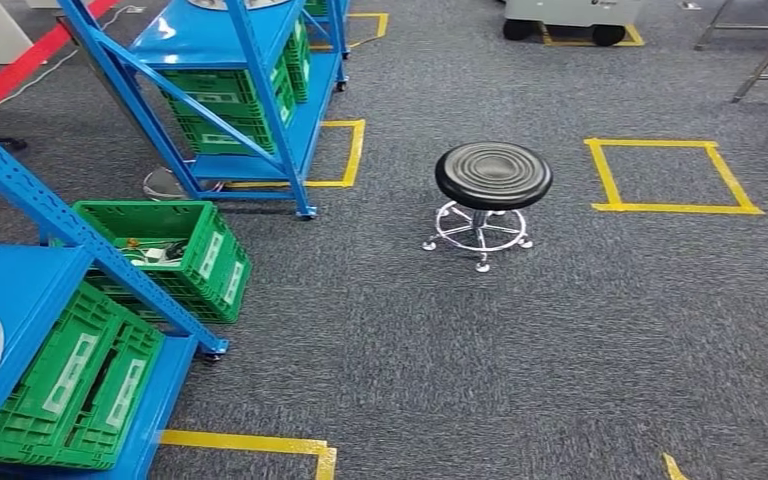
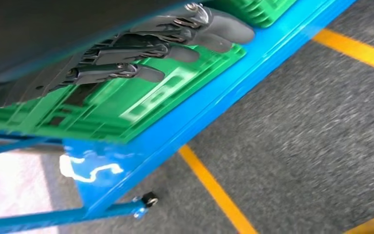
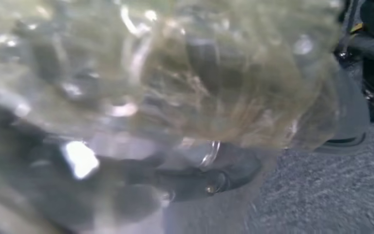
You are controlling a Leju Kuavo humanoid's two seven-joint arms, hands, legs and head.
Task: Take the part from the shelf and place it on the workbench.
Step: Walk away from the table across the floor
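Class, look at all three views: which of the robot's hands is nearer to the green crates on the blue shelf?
Left. The left hand hangs right beside the green crates on the blue shelf. The right hand is over carpet, under a blurred shiny part, no crates nearby.

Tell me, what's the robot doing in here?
It is fetching a part from the blue shelves that hold green crates. Its right hand grips a part wrapped in clear, shiny plastic, seen close and blurry. Its left hand holds nothing and hangs beside a shelf. A black stool stands on the grey carpet ahead.
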